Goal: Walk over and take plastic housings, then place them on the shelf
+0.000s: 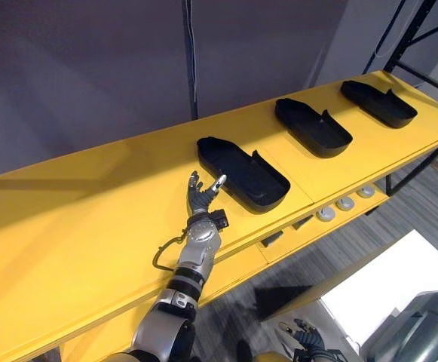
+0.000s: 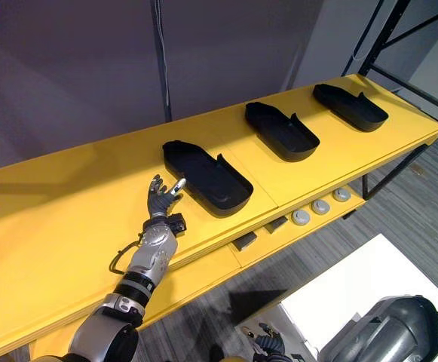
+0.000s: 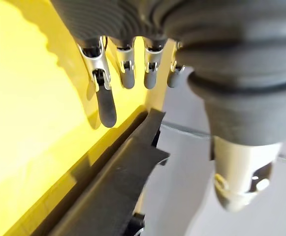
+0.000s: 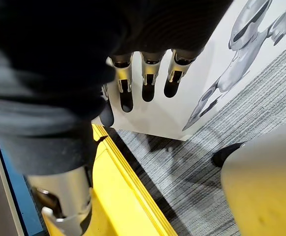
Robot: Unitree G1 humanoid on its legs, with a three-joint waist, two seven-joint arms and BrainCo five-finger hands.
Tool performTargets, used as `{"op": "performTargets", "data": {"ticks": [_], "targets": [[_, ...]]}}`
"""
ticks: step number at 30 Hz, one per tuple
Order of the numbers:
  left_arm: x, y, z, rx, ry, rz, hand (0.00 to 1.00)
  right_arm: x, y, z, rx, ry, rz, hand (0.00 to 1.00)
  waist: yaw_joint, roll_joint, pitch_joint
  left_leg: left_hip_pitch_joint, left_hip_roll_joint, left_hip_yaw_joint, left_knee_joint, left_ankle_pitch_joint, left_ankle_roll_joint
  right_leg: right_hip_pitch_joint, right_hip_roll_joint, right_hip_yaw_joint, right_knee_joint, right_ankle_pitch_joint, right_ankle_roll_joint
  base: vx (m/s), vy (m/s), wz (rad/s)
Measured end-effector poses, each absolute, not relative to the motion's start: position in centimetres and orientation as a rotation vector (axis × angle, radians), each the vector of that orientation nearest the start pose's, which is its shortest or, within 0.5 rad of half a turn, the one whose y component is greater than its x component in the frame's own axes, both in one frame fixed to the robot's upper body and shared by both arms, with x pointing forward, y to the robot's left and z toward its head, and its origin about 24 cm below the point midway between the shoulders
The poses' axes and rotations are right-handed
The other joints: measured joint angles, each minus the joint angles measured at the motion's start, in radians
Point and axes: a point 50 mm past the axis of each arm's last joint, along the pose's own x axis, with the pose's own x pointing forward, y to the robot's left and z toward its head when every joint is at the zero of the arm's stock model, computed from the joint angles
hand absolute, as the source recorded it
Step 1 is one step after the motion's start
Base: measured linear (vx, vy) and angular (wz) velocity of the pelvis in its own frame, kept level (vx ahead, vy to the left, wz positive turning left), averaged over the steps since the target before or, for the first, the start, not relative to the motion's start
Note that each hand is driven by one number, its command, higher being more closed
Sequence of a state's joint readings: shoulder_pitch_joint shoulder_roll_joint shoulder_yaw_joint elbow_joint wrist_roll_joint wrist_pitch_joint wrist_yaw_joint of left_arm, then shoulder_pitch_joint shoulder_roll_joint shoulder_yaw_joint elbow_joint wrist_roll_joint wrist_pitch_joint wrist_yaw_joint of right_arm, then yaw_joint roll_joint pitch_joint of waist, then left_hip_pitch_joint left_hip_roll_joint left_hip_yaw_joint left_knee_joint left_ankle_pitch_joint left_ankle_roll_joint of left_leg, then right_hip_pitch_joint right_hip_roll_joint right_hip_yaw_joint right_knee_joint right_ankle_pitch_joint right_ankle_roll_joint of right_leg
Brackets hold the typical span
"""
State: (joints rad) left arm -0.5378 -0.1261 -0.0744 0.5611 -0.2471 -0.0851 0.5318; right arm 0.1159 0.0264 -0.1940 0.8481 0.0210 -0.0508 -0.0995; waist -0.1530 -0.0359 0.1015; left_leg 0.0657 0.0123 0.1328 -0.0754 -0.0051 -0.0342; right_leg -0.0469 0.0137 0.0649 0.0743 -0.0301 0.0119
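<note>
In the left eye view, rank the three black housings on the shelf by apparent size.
1. Nearest housing, by the left hand.
2. Middle housing.
3. Farthest housing.
Probably just camera nearness; their shapes look alike.

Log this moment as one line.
left hand: open, beside nearest housing | right hand: open, empty | shelf: two more housings

You see 3 round silver discs (image 1: 344,204) right of centre, a white board (image 1: 399,279) lower right against grey carpet (image 1: 426,200).
</note>
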Motion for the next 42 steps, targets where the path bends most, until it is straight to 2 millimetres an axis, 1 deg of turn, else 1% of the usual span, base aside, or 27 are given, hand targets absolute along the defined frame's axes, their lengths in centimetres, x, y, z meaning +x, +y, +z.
{"op": "performTargets", "data": {"ticks": [3, 5, 6, 7, 9, 10, 12, 13, 14, 15, 16, 17, 18, 20, 22, 24, 27, 30, 35, 38, 42], "targets": [[33.0, 7.2, 7.5, -0.242, 0.005, 0.260, 0.00, 11.9, -18.2, -14.4, 0.075, 0.915, -0.320, 0.00, 0.014, 0.000, 0.000, -0.002, 0.000, -0.003, 0.002, 0.001, 0.001, -0.001, 0.000, 0.000, 0.003, -0.001, 0.000, -0.02, 0.013, 0.02], [32.8, 6.6, 8.9, -0.222, -0.061, 0.234, 0.00, 11.7, -18.3, -14.4, 0.072, 0.915, -0.324, 0.00, 0.027, 0.000, 0.000, -0.003, 0.000, -0.003, 0.006, 0.001, 0.002, -0.002, 0.000, 0.001, 0.007, -0.002, 0.000, -0.04, 0.021, 0.01], [32.7, 6.3, 9.9, -0.206, -0.110, 0.219, 0.00, 11.7, -18.4, -14.4, 0.063, 0.915, -0.316, 0.00, 0.030, 0.000, 0.000, -0.003, 0.000, -0.004, 0.007, 0.001, 0.002, -0.002, 0.000, 0.000, 0.011, -0.003, 0.001, -0.04, 0.019, 0.02], [32.6, 6.1, 10.5, -0.196, -0.137, 0.210, 0.00, 11.7, -18.4, -14.4, 0.059, 0.915, -0.313, 0.00, 0.032, 0.000, 0.000, -0.003, 0.000, -0.005, 0.008, 0.001, 0.002, -0.003, 0.000, 0.000, 0.013, -0.004, 0.001, -0.04, 0.018, 0.04], [32.1, 5.0, 12.2, -0.156, -0.232, 0.156, 0.00, 11.6, -18.5, -14.4, 0.059, 0.914, -0.316, 0.00, 0.039, 0.000, 0.000, 0.001, 0.000, -0.011, 0.010, 0.001, 0.002, -0.005, -0.001, -0.004, 0.031, -0.015, 0.000, -0.04, 0.016, 0.07], [31.9, 4.7, 12.6, -0.149, -0.255, 0.137, 0.00, 11.5, -18.5, -14.4, 0.061, 0.912, -0.318, 0.00, 0.041, 0.000, 0.000, 0.001, 0.000, -0.013, 0.010, 0.001, 0.002, -0.006, -0.001, -0.006, 0.037, -0.019, 0.000, -0.04, 0.014, 0.10], [30.8, 2.7, 14.4, -0.129, -0.351, 0.006, 0.00, 11.1, -18.7, -14.5, 0.075, 0.915, -0.329, 0.00, 0.061, -0.001, 0.001, 0.005, 0.000, -0.021, 0.009, 0.001, 0.002, -0.010, -0.002, -0.017, 0.056, -0.030, 0.000, -0.03, 0.016, 0.11], [30.7, 2.5, 14.6, -0.129, -0.361, -0.009, 0.00, 11.1, -18.7, -14.5, 0.076, 0.915, -0.330, 0.00, 0.061, -0.001, 0.001, 0.004, 0.000, -0.022, 0.009, 0.001, 0.003, -0.010, -0.002, -0.018, 0.056, -0.030, -0.001, -0.02, 0.019, 0.09], [30.2, 1.8, 15.1, -0.124, -0.398, -0.072, 1.00, 11.1, -18.7, -14.5, 0.079, 0.915, -0.328, 0.00, 0.061, 0.000, 0.000, 0.003, 0.000, -0.025, 0.009, 0.001, 0.003, -0.011, -0.002, -0.019, 0.056, -0.031, -0.001, 0.00, 0.000, 0.00], [29.7, 1.1, 15.5, -0.099, -0.431, -0.134, 1.00, 11.1, -18.7, -14.4, 0.080, 0.913, -0.324, 0.00, 0.061, 0.000, 0.000, 0.001, 0.000, -0.024, 0.009, 0.001, 0.003, -0.013, -0.002, -0.019, 0.056, -0.031, -0.001, 0.00, 0.000, 0.00], [29.5, 0.7, 15.6, -0.087, -0.442, -0.164, 1.00, 11.1, -18.7, -14.4, 0.081, 0.911, -0.323, 0.00, 0.060, 0.000, 0.000, -0.002, 0.000, -0.024, 0.009, 0.002, 0.004, -0.016, -0.002, -0.019, 0.056, -0.031, -0.001, 0.00, 0.000, 0.00], [29.0, -0.1, 15.6, -0.069, -0.456, -0.242, 1.00, 11.1, -18.6, -14.4, 0.082, 0.911, -0.321, 0.00, 0.060, 0.000, -0.002, -0.009, 0.000, -0.024, 0.009, 0.002, 0.004, -0.023, -0.002, -0.018, 0.057, -0.030, -0.001, 0.00, 0.000, 0.00], [28.8, -0.5, 15.5, -0.056, -0.458, -0.280, 1.00, 11.1, -18.6, -14.4, 0.083, 0.910, -0.319, 0.00, 0.060, 0.000, -0.002, -0.010, 0.000, -0.024, 0.008, 0.002, 0.005, -0.025, -0.002, -0.018, 0.057, -0.030, -0.001, 0.00, 0.024, -0.03], [28.0, -1.7, 14.9, -0.005, -0.457, -0.409, 1.00, 11.1, -18.7, -14.5, 0.094, 0.910, -0.315, 0.00, 0.059, 0.001, -0.002, -0.010, 0.000, -0.021, 0.008, 0.002, 0.005, -0.025, -0.001, -0.016, 0.055, -0.030, -0.001, 0.01, 0.025, -0.04], [27.6, -2.2, 14.4, 0.027, -0.453, -0.487, 1.00, 11.2, -18.6, -14.5, 0.102, 0.908, -0.307, 0.00, 0.054, 0.002, -0.003, -0.008, 0.000, -0.019, 0.005, 0.003, 0.005, -0.025, 0.000, -0.015, 0.053, -0.030, -0.001, 0.01, 0.028, -0.04], [27.7, -2.0, 13.0, 0.089, -0.416, -0.550, 1.00, 11.3, -18.7, -14.5, 0.103, 0.905, -0.295, 0.00, 0.047, 0.008, -0.006, -0.008, 0.001, -0.018, 0.004, 0.003, 0.005, -0.023, 0.001, -0.013, 0.046, -0.027, -0.002, 0.00, 0.015, -0.02], [27.9, -1.8, 11.3, 0.146, -0.361, -0.590, 1.00, 11.5, -18.7, -14.7, 0.102, 0.914, -0.286, 0.00, 0.041, 0.011, -0.008, -0.010, 0.001, -0.018, 0.004, 0.003, 0.005, -0.021, 0.002, -0.013, 0.034, -0.020, -0.002, -0.01, 0.010, 0.00], [28.2, -1.4, 9.6, 0.208, -0.300, -0.620, 1.00, 11.7, -18.8, -14.7, 0.097, 0.915, -0.277, 0.00, 0.023, 0.020, -0.011, -0.012, 0.001, -0.016, 0.003, 0.003, 0.006, -0.005, 0.002, -0.008, -0.006, 0.002, -0.001, -0.01, 0.024, -0.03], [28.2, -1.3, 7.0, 0.300, -0.213, -0.667, 1.00, 11.8, -19.3, -14.7, 0.088, 0.917, -0.276, 0.00, 0.015, 0.032, -0.015, -0.026, 0.001, 0.001, 0.002, 0.004, 0.007, -0.005, 0.003, 0.007, -0.052, 0.032, -0.001, -0.03, 0.041, -0.11], [28.3, -0.9, 5.7, 0.358, -0.166, -0.669, 1.00, 12.2, -19.2, -14.6, 0.088, 0.913, -0.272, 0.00, -0.003, 0.038, -0.012, -0.029, 0.001, 0.001, 0.002, 0.005, 0.009, -0.006, 0.003, 0.007, -0.055, 0.035, -0.001, -0.02, 0.014, -0.01], [28.5, -0.5, 4.7, 0.383, -0.126, -0.657, 1.00, 12.3, -19.4, -14.6, 0.085, 0.910, -0.273, 0.00, -0.004, 0.045, -0.007, -0.033, 0.001, 0.002, 0.001, 0.005, 0.009, -0.011, 0.004, 0.008, -0.056, 0.036, -0.001, 0.00, 0.000, 0.00]]}}
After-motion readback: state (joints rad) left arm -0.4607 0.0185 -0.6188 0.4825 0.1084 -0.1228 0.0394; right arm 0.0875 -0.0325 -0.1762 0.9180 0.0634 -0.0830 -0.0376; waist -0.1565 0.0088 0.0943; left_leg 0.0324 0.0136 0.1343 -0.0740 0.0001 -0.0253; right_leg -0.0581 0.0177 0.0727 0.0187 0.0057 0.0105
